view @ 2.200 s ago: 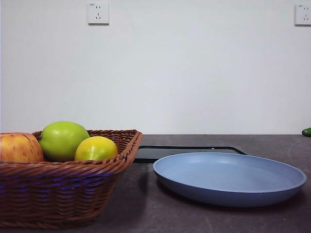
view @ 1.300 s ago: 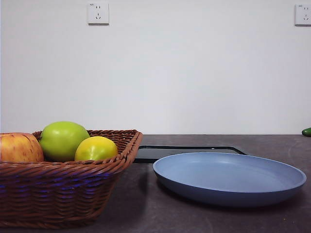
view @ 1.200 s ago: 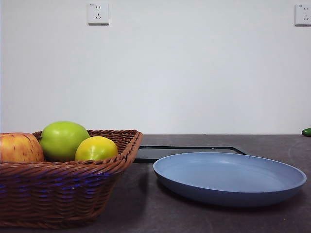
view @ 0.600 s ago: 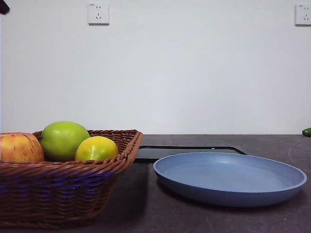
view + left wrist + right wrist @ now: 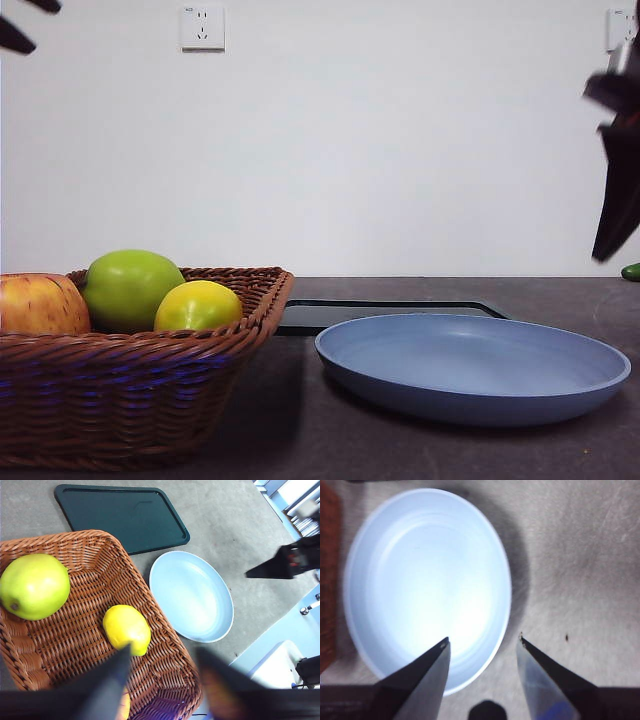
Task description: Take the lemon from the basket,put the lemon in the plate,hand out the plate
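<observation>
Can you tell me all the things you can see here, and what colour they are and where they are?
basket: one, brown wicker, on the table beside the plate.
lemon: one, yellow, in the basket.
green apple: one, green, in the basket, behind the lemon.
red-yellow apple: one, in the basket, at the picture's edge.
plate: one, blue, on the table, nothing in it.
tray: one, black, flat on the table behind the plate.
table: one, dark grey.
wall sockets: two, white, on the wall.
left end effector: black, open, above the basket.
right end effector: black, open, over the plate's edge.
</observation>
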Robot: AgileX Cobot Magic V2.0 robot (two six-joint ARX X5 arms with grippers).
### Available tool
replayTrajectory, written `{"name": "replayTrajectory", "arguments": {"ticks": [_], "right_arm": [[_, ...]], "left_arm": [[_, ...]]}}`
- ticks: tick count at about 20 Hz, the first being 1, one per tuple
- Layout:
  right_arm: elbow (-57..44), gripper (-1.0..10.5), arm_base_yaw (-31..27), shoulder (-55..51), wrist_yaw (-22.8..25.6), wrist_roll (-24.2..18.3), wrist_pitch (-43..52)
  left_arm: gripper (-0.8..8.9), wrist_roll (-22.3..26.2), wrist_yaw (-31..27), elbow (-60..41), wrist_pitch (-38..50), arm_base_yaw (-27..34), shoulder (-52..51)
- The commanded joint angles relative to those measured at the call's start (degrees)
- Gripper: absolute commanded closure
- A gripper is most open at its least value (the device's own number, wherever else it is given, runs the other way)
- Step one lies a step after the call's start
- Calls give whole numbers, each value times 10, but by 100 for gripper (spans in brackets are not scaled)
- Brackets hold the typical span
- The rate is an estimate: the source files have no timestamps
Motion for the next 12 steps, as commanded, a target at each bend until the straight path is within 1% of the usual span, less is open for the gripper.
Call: {"name": "replayTrajectory", "arguments": {"ticks": [1,8,11,12], "right_arm": [[8,713,4,47,-1,0,21],[8,718,5,158,-7,6,84],[8,798,5,181,-48,9,100],[8,833,5,183,-48,9,102]], "left_arm": [[478,-2,1,9,3,-2,4],[478,-3,1,9,3,-2,4],[478,-3,0,9,5,-2,4],[478,-3,-1,9,7,-2,4]]}}
